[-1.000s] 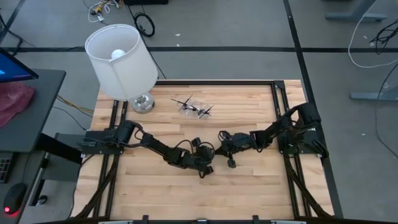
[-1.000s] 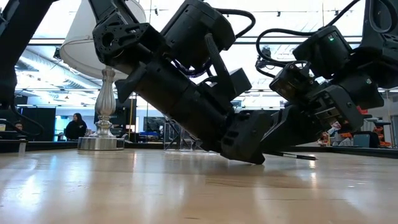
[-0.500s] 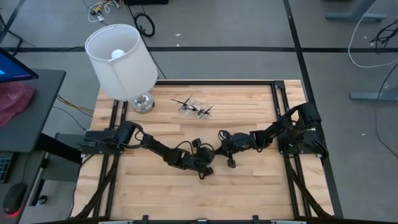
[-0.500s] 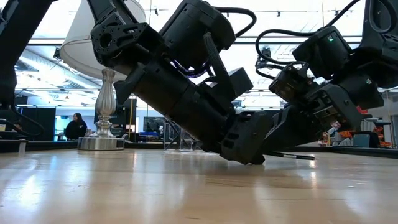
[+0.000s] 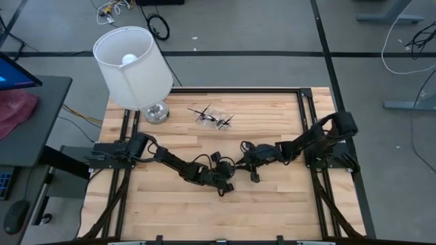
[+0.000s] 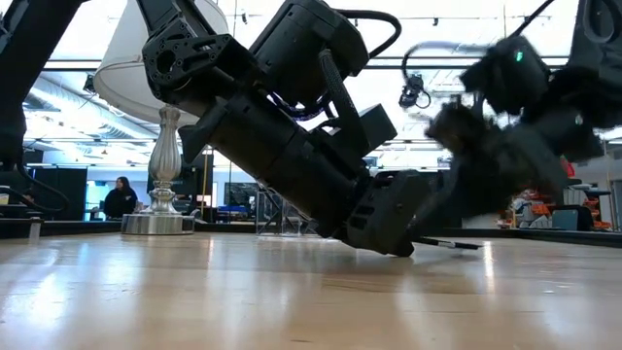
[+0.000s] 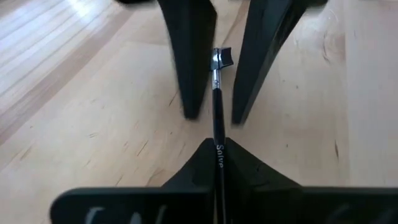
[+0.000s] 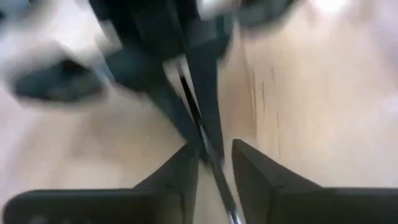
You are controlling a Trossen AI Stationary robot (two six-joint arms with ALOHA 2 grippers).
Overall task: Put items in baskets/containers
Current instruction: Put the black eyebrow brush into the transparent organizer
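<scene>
Mid-desk, the left end effector [image 7: 219,163] pinches a makeup brush [image 7: 217,99] that lies between the right end effector's [image 8: 214,163] narrowly parted fingers.

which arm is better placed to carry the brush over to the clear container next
Probably the left. In its wrist view the left gripper is shut on the brush, while the right gripper straddles it with open jaws. The clear container sits farther back on the table, roughly between the arms.
</scene>
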